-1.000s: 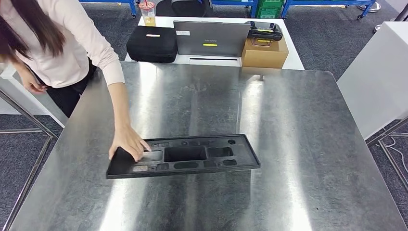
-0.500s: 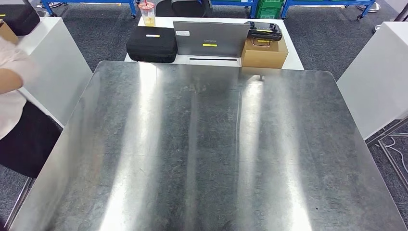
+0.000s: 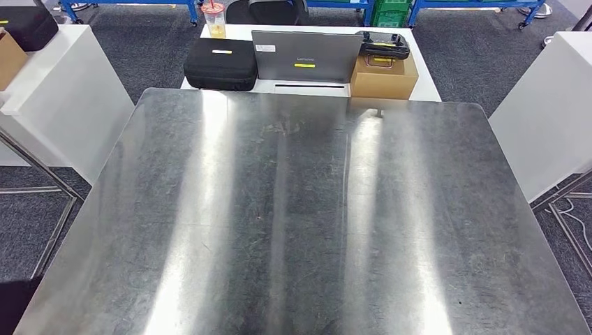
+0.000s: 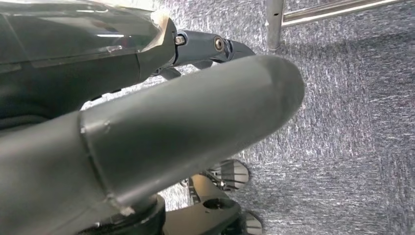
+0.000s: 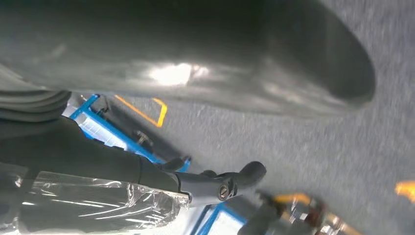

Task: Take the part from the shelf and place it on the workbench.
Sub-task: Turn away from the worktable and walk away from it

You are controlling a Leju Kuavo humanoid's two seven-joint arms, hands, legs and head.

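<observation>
No part is seen anywhere in the current views, so its location cannot be told; no shelf is identified either. The brushed steel workbench top (image 3: pixel 300 209) lies bare of any part, so placement is judged not yet done and the whole pick-and-place appears to be left: part to be fetched from the shelf, carried, set down.

The left hand (image 4: pixel 147 132) is seen in the left wrist view hanging over grey carpet floor (image 4: pixel 352 122); a thick grey thumb and darker fingers (image 4: pixel 215 46) are shown with nothing between them, apparently loosely apart. The right hand (image 5: pixel 195 98) is seen likewise over carpet, dark fingers (image 5: pixel 235 183) extended, nothing held; whether fully spread cannot be told.

Beyond the far edge of the workbench, a white side table (image 3: pixel 426 80) is seen bearing a black zipped case (image 3: pixel 220 64), a grey laptop (image 3: pixel 306 56), a brown cardboard box (image 3: pixel 384 77) with a black controller (image 3: pixel 382 45) on top, and a plastic cup with straw (image 3: pixel 215 19). White cabinets (image 3: pixel 66 91) are noted at both sides.
</observation>
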